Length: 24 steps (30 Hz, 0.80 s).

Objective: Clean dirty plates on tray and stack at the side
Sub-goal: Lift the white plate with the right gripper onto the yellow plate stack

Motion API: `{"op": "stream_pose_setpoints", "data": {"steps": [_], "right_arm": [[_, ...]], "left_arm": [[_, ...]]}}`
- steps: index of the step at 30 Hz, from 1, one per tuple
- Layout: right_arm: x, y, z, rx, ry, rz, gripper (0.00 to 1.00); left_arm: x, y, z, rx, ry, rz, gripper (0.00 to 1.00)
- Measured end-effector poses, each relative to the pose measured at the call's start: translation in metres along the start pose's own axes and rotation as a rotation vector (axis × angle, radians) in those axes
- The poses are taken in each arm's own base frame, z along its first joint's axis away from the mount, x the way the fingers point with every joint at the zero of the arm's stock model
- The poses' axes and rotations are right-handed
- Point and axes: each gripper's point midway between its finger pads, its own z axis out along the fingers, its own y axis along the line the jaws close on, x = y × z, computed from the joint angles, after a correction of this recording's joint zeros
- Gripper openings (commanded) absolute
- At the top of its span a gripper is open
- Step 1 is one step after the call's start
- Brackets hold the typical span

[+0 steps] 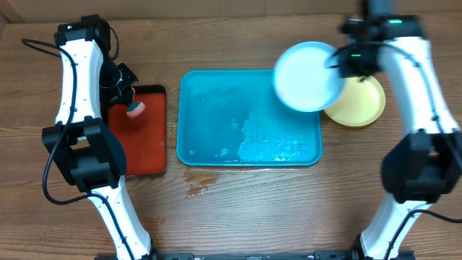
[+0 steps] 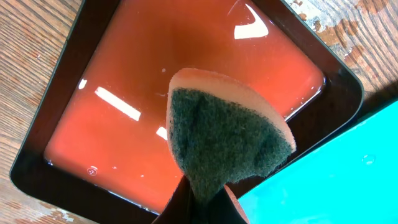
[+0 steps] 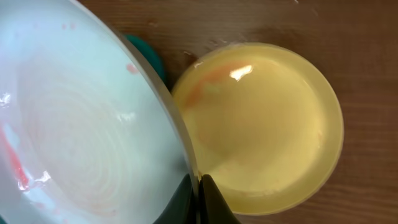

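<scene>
My right gripper (image 3: pixel 198 186) is shut on the rim of the pale mint-white plate (image 1: pixel 309 76), held in the air over the teal tray's (image 1: pixel 209 152) far right corner. The plate (image 3: pixel 81 124) shows faint red smears in the right wrist view. A yellow-green plate (image 1: pixel 357 103) lies on the table right of the tray; it also shows in the right wrist view (image 3: pixel 267 130), with a faint orange smear. I see no third plate. My left gripper (image 2: pixel 205 196) is shut on a sponge (image 2: pixel 227 140) with a green scrub face, above the red tray (image 1: pixel 144 137).
The red tray (image 2: pixel 155 81) with black rim holds shallow liquid and sits left of the teal tray (image 2: pixel 348 180). Foam and water lie in the teal tray's near right part (image 1: pixel 271 148). A wet patch (image 1: pixel 198 184) marks the wood in front of it.
</scene>
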Motion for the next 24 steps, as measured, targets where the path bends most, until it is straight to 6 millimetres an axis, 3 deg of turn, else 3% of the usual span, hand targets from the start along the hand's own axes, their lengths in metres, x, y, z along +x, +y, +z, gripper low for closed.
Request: {"op": "stream_pose_setpoints", "data": {"steps": [4, 7, 12, 16, 17, 18, 21, 23, 24], "right_arm": [[0.017, -0.067, 0.012, -0.086, 0.033, 0.225, 0.04], [0.033, -0.099, 0.025, -0.114, 0.054, 0.334, 0.04], [0.054, -0.133, 0.044, -0.130, 0.064, 0.446, 0.04], [0.057, -0.140, 0.054, -0.134, 0.046, 0.464, 0.04], [0.056, -0.140, 0.056, -0.135, 0.042, 0.462, 0.09], [0.056, -0.139, 0.059, -0.135, 0.039, 0.459, 0.22], [0.056, -0.135, 0.066, -0.144, 0.035, 0.453, 0.27], [0.055, -0.131, 0.071, -0.149, 0.029, 0.444, 0.58], [0.056, -0.128, 0.074, -0.153, 0.033, 0.442, 0.63]], "left_arm": [[0.000, 0.000, 0.000, 0.001, -0.002, 0.000, 0.04], [-0.001, -0.001, 0.000, 0.003, -0.004, 0.000, 0.04], [-0.002, -0.001, 0.000, 0.004, -0.006, 0.000, 0.04], [-0.002, -0.001, 0.000, 0.004, -0.006, 0.000, 0.04], [-0.002, -0.001, 0.000, 0.004, -0.006, 0.000, 0.04], [-0.002, -0.001, 0.000, 0.004, -0.006, 0.000, 0.04], [-0.002, -0.001, 0.000, 0.004, -0.006, 0.000, 0.04], [-0.001, -0.001, 0.000, 0.004, -0.006, 0.000, 0.04], [-0.001, -0.001, 0.000, 0.004, -0.006, 0.000, 0.04]]}}
